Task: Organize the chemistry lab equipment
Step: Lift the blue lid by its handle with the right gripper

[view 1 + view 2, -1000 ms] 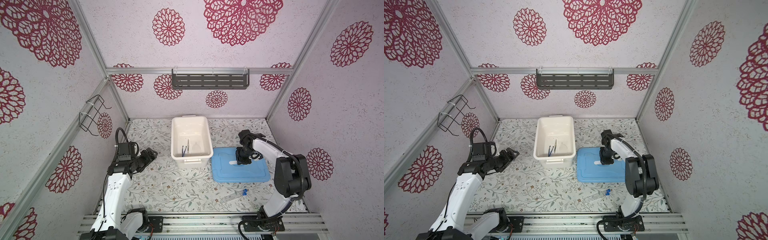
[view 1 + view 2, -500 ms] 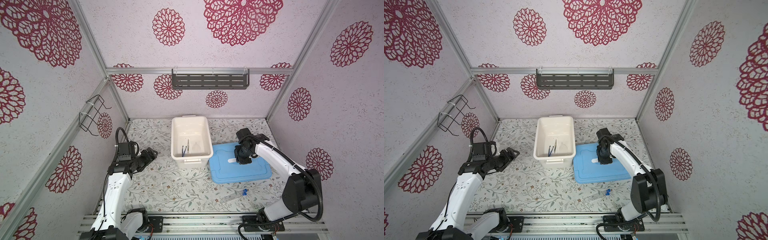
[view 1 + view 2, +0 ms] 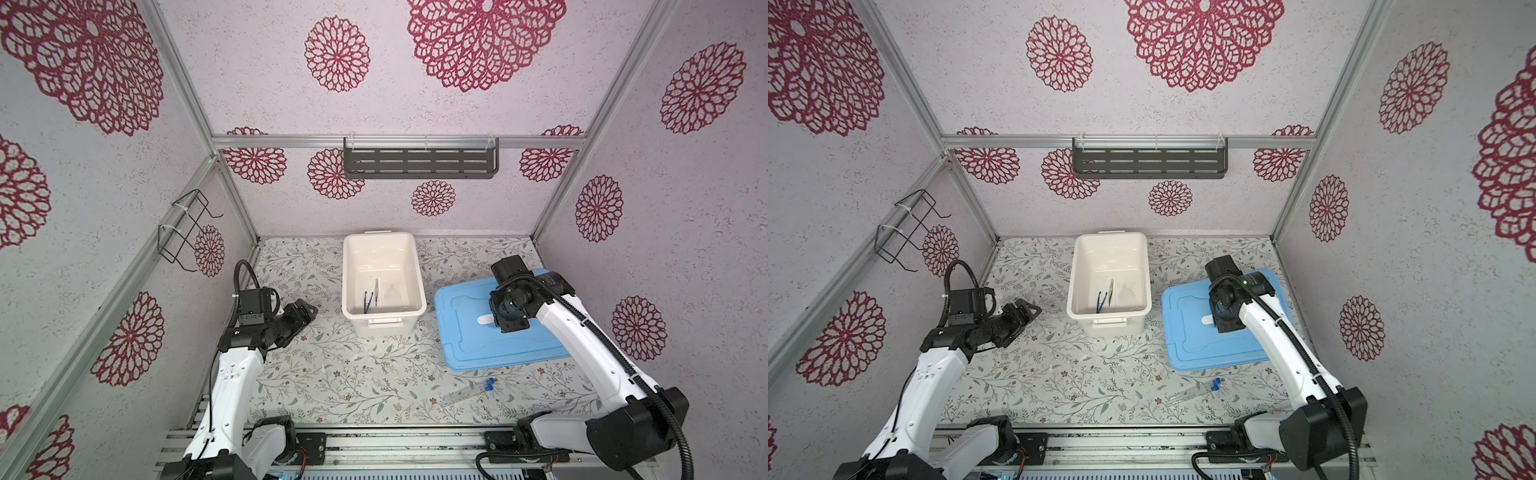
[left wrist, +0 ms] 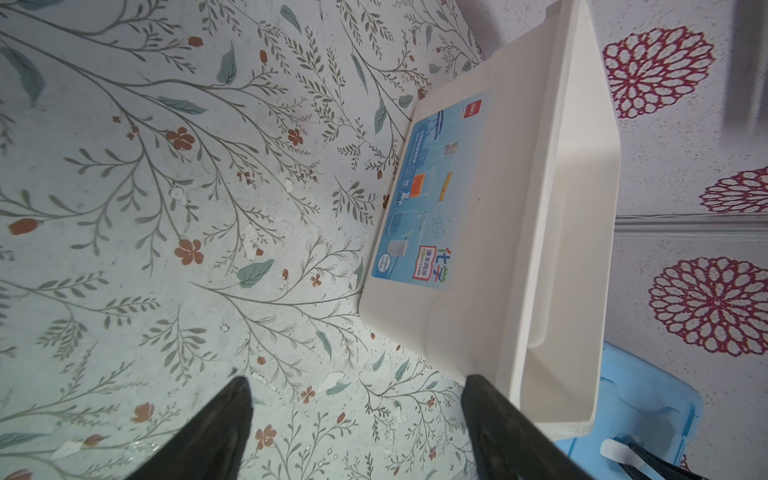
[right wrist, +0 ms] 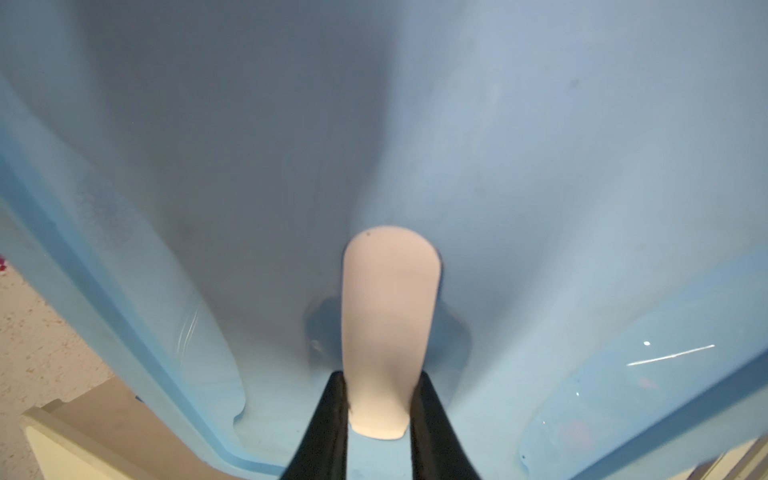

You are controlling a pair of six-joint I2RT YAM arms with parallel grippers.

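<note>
Near the lid (image 3: 519, 349), blue-capped tubes (image 3: 467, 391) lie well apart from right pincer (image 5: 380, 376).

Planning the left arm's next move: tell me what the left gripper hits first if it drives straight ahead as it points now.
Most likely the white bin: the open left gripper points at its labelled side near the front corner, with only floral table between. How low it aims is unclear.

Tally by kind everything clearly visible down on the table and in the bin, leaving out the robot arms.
Blue-capped tubes: 2
Dark-blue tool: 1
Thin white stick: 1
White bin: 1
Blue lid: 1
Total: 6
</note>
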